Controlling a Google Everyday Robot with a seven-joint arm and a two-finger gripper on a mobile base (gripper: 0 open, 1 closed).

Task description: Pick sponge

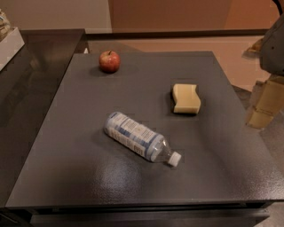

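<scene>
While the pale yellow foam sponge (186, 98) rests right of centre on the dark grey tabletop (88, 177), the beige blocky gripper (265, 106) hangs at far right, the sponge directly leftward. The gripper is open.

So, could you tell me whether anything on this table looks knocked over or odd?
Only the water bottle: it lies on its side on the table, cap on, no spill visible. The apple and sponge sit normally; the gripper hangs beyond the right edge.

Plain indoor workspace, maybe a lab, dark grey table (88, 177), dark counter (40, 57) alongside, orange wall (177, 13), hand (265, 104) at right edge
</scene>
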